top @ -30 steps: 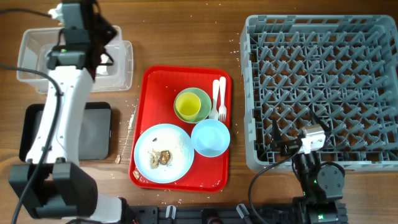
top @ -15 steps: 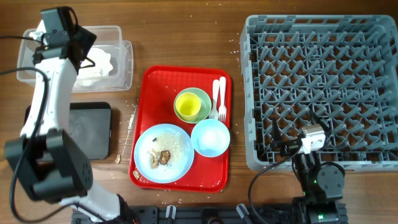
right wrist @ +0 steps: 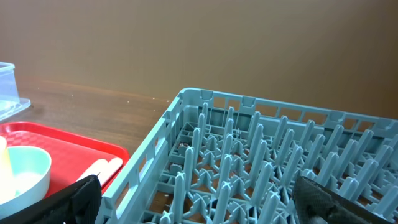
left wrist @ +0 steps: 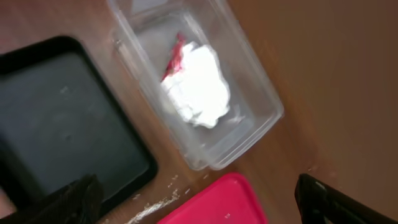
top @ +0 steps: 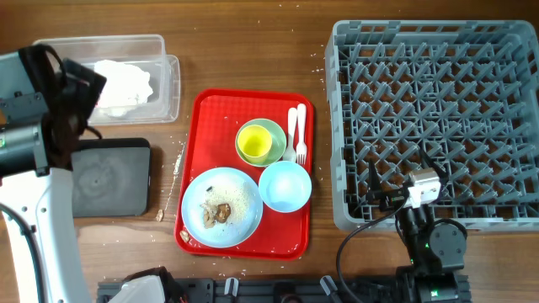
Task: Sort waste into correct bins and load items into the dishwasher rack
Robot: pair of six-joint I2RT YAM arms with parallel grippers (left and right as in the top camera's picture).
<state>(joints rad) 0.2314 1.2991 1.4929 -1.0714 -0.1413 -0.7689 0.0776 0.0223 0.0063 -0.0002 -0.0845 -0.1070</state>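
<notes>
Crumpled white napkins [left wrist: 199, 90] with a red-and-white wrapper [left wrist: 176, 55] lie in the clear tub [left wrist: 261, 106], beside the black tray [left wrist: 62, 124]. My left gripper [left wrist: 202, 205] hangs open and empty high above them; the overhead view shows its arm at the left edge. On the red tray [top: 244, 105] sit a light blue plate [top: 221, 206] with brown scraps and crumbs, a light blue bowl [top: 285, 186], a yellow cup [top: 257, 143] inside a green bowl, and a white fork and spoon [top: 296, 135]. My right gripper [right wrist: 205, 202] stands open and empty over the grey dishwasher rack [right wrist: 261, 149].
Whitish crumbs [top: 178, 160] lie on the wood between the black tray [top: 109, 177] and the red tray. The rack [top: 434, 118] fills the right side. A small brown scrap [top: 160, 215] lies by the red tray's front left corner.
My left gripper opened and let the napkins go into the clear tub, then drew back toward the front left and up. The right arm has not moved.
</notes>
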